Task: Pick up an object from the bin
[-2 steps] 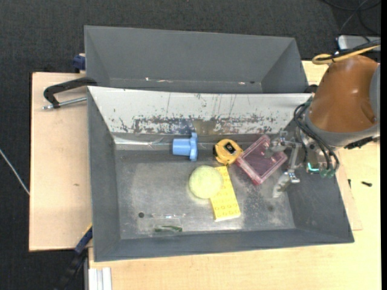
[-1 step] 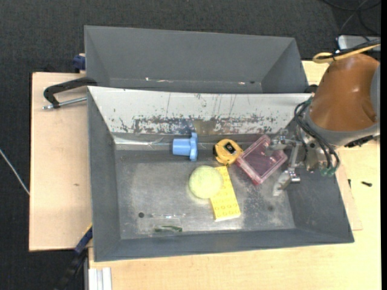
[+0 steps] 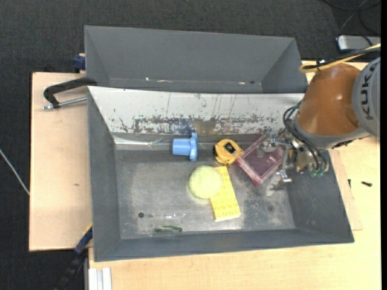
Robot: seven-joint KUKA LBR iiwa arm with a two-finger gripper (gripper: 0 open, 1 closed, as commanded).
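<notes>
The grey bin (image 3: pixel 101 180) is the biggest thing that can hurt me here. I am low at its three o'clock side, close under the right wall, and I judge that a lift swinging outward could knock my wrist hardware against that slope. My orange cover (image 3: pixel 329 104) hangs over the rim at about two o'clock, so there is little room on that side.

Next in size is the pink translucent box (image 3: pixel 259 162), tilted, at roughly two o'clock from the bin's middle. It lies right against my gripper (image 3: pixel 279 177), on the gripper's ten o'clock side, and it is the thing I am at. Its smooth faces and its tilt look to me like the main risk: a hold on one corner could let it twist and drop.

The flat yellow card (image 3: pixel 226 202) lies near the middle, running towards five o'clock. A pale yellow-green round lump (image 3: pixel 203 182) overlaps its upper left end. Both are apart from the box.

The blue plastic fitting (image 3: pixel 185 146) sits at eleven o'clock by the back wall. The yellow tape measure (image 3: pixel 227 151) lies just beside the box's nine o'clock corner, so dragging the box could shove it. A small dark green scrap (image 3: pixel 167 228) lies at seven o'clock, well apart.

My gripper touches or very nearly touches the box's right edge. I cannot tell whether it is apart, together or clamped on the box.
</notes>
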